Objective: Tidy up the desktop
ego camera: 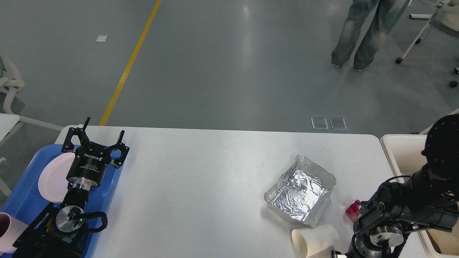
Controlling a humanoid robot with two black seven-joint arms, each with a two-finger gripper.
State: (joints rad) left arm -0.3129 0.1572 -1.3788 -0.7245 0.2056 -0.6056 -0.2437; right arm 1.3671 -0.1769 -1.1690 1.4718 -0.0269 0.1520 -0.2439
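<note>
Nearest the lower edge, right of centre: a white paper cup (315, 241) lay on its side on the desktop (200, 186), its open mouth turned left. Just right of it, the right arm (405, 211) reached down past the bottom edge; its gripper was out of view there, so the state of its fingers could not be told. Partly hidden behind that arm: a red shiny wrapper (353, 210), resting on the desktop.

Lower left corner: a pink cup (8, 232), cut by the frame edge, stood at the near end of the blue tray (25, 200). The tray held a pale pink plate (53, 177), partly covered by the left arm.

Middle distance, right: a crumpled foil container (300, 190), open side up, sat on the desktop just beyond the paper cup and near the red wrapper.

Middle distance, left: the left gripper (102, 140) pointed away from the robot over the tray's far right corner, its two fingers spread wide apart and holding nothing.

Right edge: a cream-beige bin (400, 150) stood just beside the desktop's right end.

The desktop itself: a wide white top with rounded corners, spanning most of the view between tray and bin.

Farthest: grey floor with a yellow line (131, 61), and a person's legs in jeans (362, 32) at upper right.
</note>
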